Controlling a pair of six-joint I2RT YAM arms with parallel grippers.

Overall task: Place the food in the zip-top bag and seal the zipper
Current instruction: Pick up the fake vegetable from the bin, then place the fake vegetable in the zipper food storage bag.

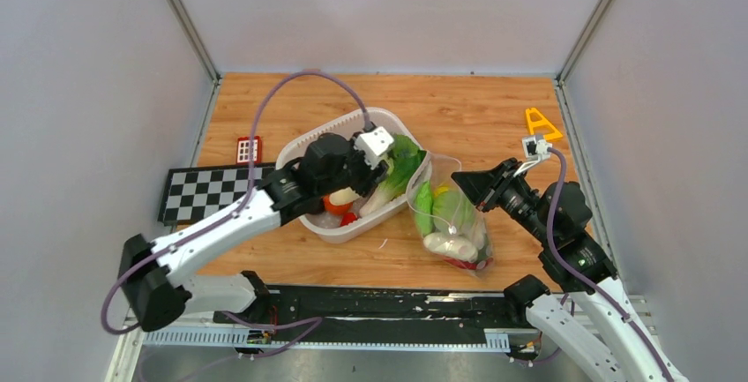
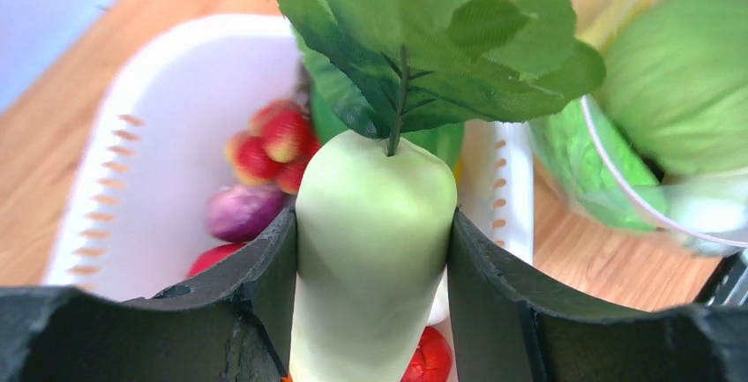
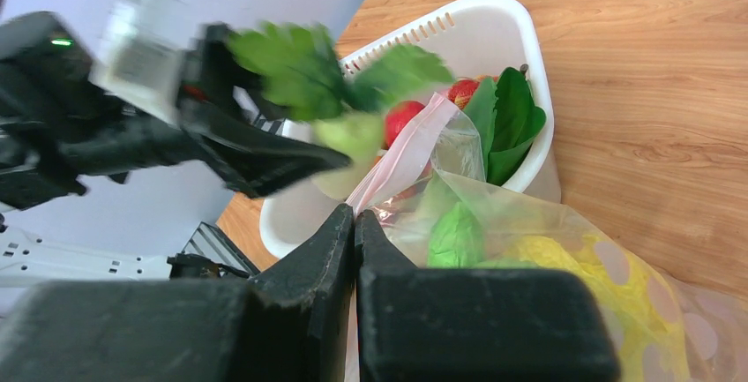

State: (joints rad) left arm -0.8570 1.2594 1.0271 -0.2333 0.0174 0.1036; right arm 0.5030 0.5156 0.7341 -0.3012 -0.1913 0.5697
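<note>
Left tool [image 2: 371, 232] is clamped on the white radish [image 2: 370, 303] over the white tub [image 1: 310, 142]. Right tool [image 3: 355, 223] is pinched shut on the zip-top bag [image 1: 452, 223], right of centre. Reckon the leaves could snag that floppy opening.

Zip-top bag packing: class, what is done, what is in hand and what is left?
Done: a bumpy green gourd, a round green vegetable and a white one sit in the bag. In hand: the left gripper clasps the radish over the tub; the right gripper pinches the zipper edge. Left: red pieces and a purple piece in the tub, then sealing.
</note>
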